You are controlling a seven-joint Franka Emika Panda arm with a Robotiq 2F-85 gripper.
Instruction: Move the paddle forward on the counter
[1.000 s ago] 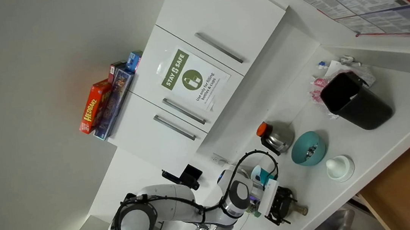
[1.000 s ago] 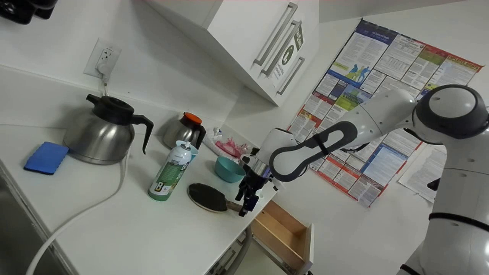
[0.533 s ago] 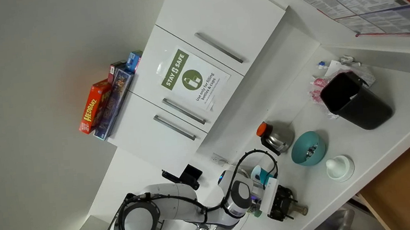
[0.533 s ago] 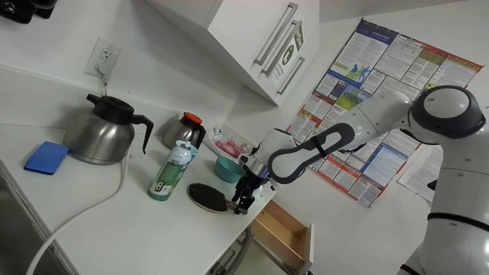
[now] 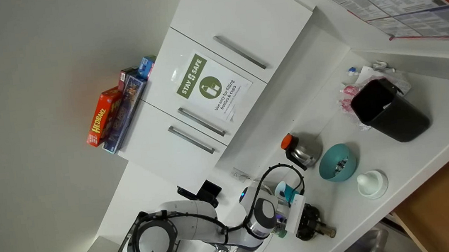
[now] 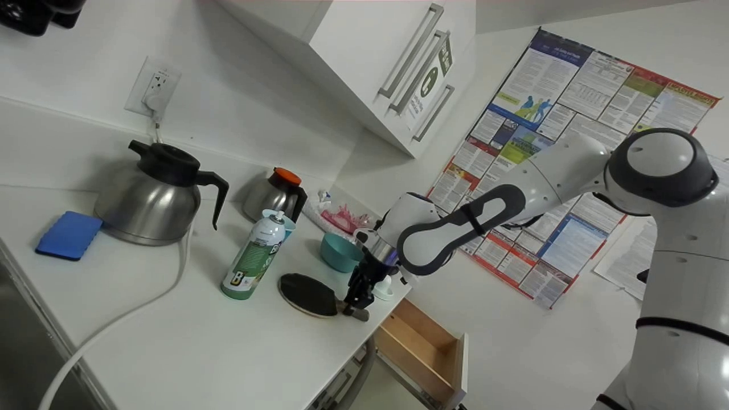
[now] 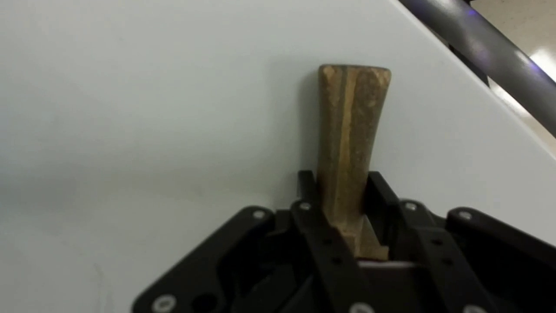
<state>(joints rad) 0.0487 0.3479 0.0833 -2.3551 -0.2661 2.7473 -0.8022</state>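
Note:
The paddle [image 6: 309, 294] lies flat on the white counter [image 6: 228, 353], its dark round head toward the green can and its handle pointing to the counter's front edge. My gripper [image 7: 341, 187] is shut on the wooden paddle handle [image 7: 347, 117], with one black finger [image 7: 307, 184] against each side. The handle's butt end sticks out past the fingertips. In an exterior view the gripper [image 6: 354, 302] sits over the handle, close to the head. The arm hides the paddle's head in an exterior view, where only the handle end [image 5: 328, 231] shows. The wrist view leaves the head out.
A green spray can [image 6: 255, 257] stands near the paddle's head. Beyond are a teal bowl [image 6: 340, 252], a white mortar with pestle [image 5: 372, 184], two steel carafes and a black bin [image 5: 390, 110]. An open drawer [image 6: 424, 347] juts out below the counter's front edge.
The gripper has come in over the handle, toward the paddle's head, and its fingers have closed from wide apart onto the handle. The paddle has barely shifted.

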